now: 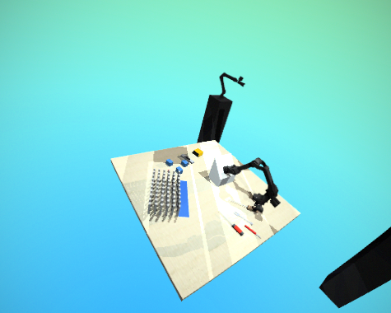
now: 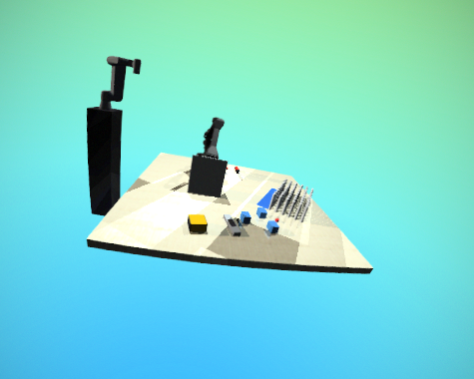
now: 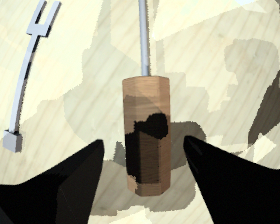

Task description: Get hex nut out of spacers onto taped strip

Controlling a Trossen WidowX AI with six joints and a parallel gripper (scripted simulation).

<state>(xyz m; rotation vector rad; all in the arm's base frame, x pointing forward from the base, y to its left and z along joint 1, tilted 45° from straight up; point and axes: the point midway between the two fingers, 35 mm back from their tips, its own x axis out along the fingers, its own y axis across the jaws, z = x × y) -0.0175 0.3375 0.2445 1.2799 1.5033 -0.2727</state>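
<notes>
Hex nut indiscernible, metal spacers [image 1: 163,193] [image 2: 289,199] beside blue strip [image 1: 184,199] [image 2: 266,198], tool [image 1: 253,204] [image 3: 144,143] spread astride wooden handle [image 1: 249,207] [image 3: 147,107]

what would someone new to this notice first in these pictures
Probably the dense block of standing metal spacers on the table, with the bright blue strip along one side. Next, in the wrist view, the wooden handle of a thin-shafted tool, lying between the open gripper's two dark fingers. A yellow block also stands out, near the table's edge.
</notes>
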